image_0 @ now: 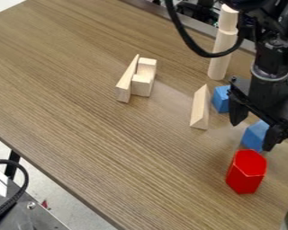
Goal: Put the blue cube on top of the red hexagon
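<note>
As I look at the desk (68, 99), my gripper (252, 130) hangs above it, its fingers spread. The red hexagon (247, 173) stands upright; between it and the far edge, one blue cube (253, 136) sits near a fingertip, another blue block (220, 99) farther.

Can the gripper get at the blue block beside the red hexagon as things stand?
Likely yes: the gripper is open, fingers seemingly either side of that blue block, though the red hexagon sits close by.
</note>
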`<state>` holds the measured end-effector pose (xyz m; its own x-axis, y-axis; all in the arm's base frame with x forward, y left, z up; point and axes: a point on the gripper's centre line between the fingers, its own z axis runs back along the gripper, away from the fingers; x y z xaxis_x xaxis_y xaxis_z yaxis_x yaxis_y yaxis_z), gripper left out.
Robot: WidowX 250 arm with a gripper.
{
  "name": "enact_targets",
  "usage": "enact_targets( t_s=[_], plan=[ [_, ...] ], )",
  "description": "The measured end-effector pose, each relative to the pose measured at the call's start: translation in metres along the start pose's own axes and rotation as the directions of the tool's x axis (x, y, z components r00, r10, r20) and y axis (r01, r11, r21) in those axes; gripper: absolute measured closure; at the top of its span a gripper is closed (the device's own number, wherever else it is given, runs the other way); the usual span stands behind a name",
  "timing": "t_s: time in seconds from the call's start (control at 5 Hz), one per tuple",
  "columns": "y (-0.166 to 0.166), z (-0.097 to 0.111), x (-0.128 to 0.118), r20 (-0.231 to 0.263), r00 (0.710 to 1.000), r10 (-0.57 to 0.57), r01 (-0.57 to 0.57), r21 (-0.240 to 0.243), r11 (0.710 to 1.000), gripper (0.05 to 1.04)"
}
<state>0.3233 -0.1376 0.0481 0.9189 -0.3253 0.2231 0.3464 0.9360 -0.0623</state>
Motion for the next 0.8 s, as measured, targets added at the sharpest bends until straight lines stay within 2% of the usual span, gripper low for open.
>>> enact_targets(
  t_s=[0.4,0.6,0.8],
  plan=[
    [0.001,-0.012,0.009,0.051,0.998,-0.035,0.034,0.013,0.999,0.085],
    [-0.001,-0.014,0.01,0.059,0.997,-0.04,0.04,0.009,0.999,0.133],
    [-0.001,-0.014,0.013,0.08,0.996,-0.032,0.031,0.014,0.999,0.396]
  ],
)
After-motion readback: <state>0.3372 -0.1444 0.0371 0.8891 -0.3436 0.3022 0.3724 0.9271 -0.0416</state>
